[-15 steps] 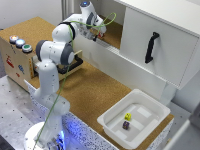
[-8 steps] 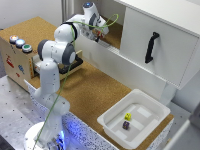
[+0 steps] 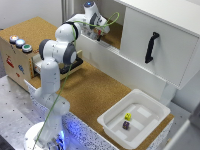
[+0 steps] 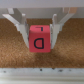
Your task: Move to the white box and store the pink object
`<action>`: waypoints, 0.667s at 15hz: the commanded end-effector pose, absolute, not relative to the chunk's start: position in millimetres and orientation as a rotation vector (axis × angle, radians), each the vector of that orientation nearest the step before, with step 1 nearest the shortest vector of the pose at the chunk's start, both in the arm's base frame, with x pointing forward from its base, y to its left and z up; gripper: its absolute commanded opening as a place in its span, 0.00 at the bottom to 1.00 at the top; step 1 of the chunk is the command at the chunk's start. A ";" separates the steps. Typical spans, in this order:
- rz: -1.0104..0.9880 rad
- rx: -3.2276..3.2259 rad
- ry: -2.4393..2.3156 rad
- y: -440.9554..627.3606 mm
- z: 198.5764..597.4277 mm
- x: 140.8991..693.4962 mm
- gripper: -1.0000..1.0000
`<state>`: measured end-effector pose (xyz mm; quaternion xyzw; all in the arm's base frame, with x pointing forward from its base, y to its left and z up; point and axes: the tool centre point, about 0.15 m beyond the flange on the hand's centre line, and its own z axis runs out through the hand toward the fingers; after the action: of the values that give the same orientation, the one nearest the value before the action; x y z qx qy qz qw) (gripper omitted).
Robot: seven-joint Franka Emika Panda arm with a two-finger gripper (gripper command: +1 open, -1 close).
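A robotics lab: perforated metal bench [image 3: 15, 107], cork-topped table [image 3: 95, 90], wooden button box [image 3: 17, 52].

Surfaces, as seen: worktop [image 3: 95, 92] cork-like, brown, speckled, matt, rough grain; same cork under the gripper [image 4: 39, 30] in wrist view. White box [image 3: 116, 121] smooth plastic, slight sheen, wide flat rim. Pink object [image 4: 39, 38] smooth matt block w/ black printed letter on face. Gripper fingers [image 4: 20, 26] pale, plastic-looking, matt. Robot arm [image 3: 57, 55] glossy white shell w/ dark joint bands. Cabinet [image 3: 160, 45] white, smooth, matt panels; handle [image 3: 150, 46] black, semi-gloss. Base plate [image 3: 15, 107] grey metal, perforated. Yellow cube [image 3: 128, 116] & dark purple cube [image 3: 126, 125]: finish too small to tell.
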<state>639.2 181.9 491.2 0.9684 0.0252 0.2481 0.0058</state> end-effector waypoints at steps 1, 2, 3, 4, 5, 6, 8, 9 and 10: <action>0.907 2.999 0.116 136.8 499.5 526.4 0.00; 0.892 3.012 0.093 119.8 496.5 513.6 0.00; 0.847 3.046 0.066 101.0 489.2 504.2 0.00; 0.816 3.068 0.045 88.3 483.3 498.0 0.00; 0.759 3.077 0.039 64.8 474.4 488.7 0.00; 0.713 3.097 0.007 45.3 464.1 480.5 0.00; 0.642 3.125 -0.075 6.3 445.2 464.7 0.00; 0.617 3.145 -0.123 -12.5 438.3 459.7 0.00; 0.604 3.156 -0.170 -30.4 433.2 455.8 0.00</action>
<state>498.5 62.2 471.9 0.9824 -0.0461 0.1726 0.0543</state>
